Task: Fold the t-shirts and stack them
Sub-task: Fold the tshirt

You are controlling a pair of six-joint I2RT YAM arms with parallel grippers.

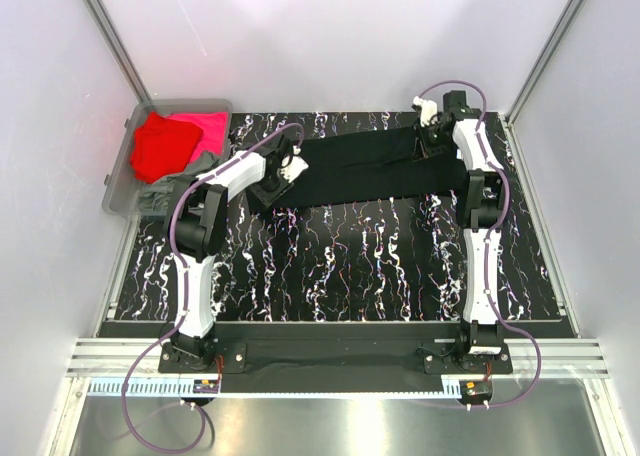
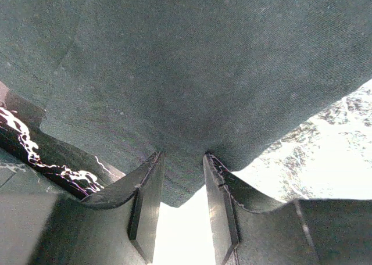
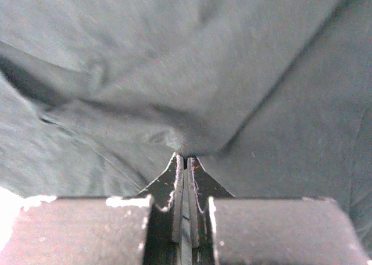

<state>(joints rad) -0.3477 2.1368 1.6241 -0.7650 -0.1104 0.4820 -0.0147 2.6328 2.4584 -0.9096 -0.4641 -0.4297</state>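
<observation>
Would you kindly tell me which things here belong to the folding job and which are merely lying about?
Job: black t-shirt, pinched by right gripper; red t-shirt, pink t-shirt, grey-green t-shirt.
Lying about: plastic bin holding those three, marbled table.

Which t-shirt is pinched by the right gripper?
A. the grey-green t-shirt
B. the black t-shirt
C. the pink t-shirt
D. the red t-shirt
B: the black t-shirt lies stretched out between the left gripper and the right gripper, only the right one closed on it, while the red t-shirt and the pink t-shirt lie in the bin.
</observation>
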